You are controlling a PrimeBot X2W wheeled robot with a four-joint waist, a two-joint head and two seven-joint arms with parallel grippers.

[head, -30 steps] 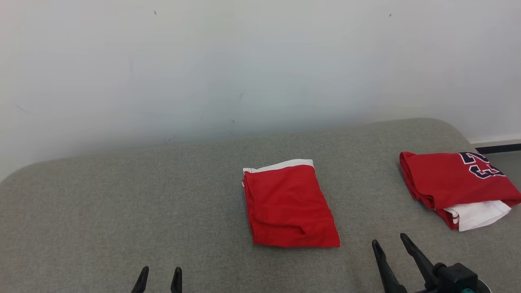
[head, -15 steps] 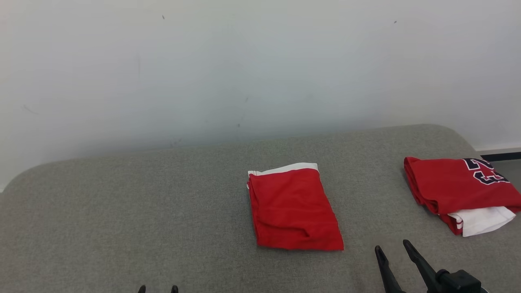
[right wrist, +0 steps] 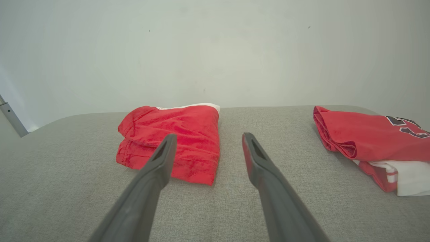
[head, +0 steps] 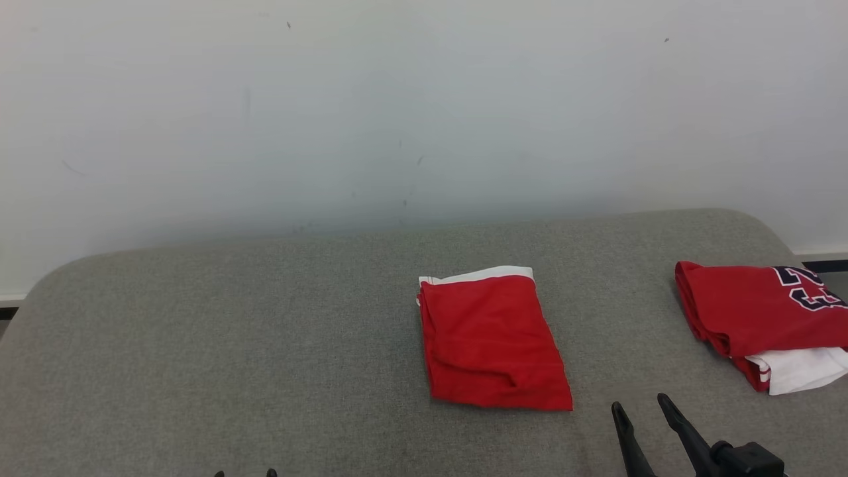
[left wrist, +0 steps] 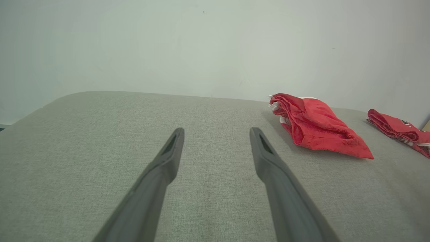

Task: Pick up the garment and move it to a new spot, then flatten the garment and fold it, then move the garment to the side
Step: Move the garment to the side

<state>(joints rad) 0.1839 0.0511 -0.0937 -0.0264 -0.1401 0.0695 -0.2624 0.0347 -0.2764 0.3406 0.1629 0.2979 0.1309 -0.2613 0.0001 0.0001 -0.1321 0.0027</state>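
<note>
The garment (head: 493, 338) is a folded red piece with a white band along its far edge, lying flat near the middle of the grey cushioned surface (head: 232, 344). It also shows in the left wrist view (left wrist: 315, 127) and the right wrist view (right wrist: 174, 141). My right gripper (head: 640, 405) is open just right of the garment's near corner, apart from it, with nothing between its fingers (right wrist: 207, 135). Only the tips of my left gripper (head: 243, 473) show at the bottom edge; its fingers stand open over bare fabric (left wrist: 216, 129), well left of the garment.
A second folded red garment (head: 762, 311) with dark numerals and white cloth underneath lies at the right end of the surface, by its edge. A pale wall (head: 397, 112) rises directly behind the surface. Bare grey fabric stretches to the left.
The head camera has turned, shifting the whole picture right and slightly down. The left gripper has sunk toward the bottom edge, leaving only its tips. Neither garment has moved on the surface.
</note>
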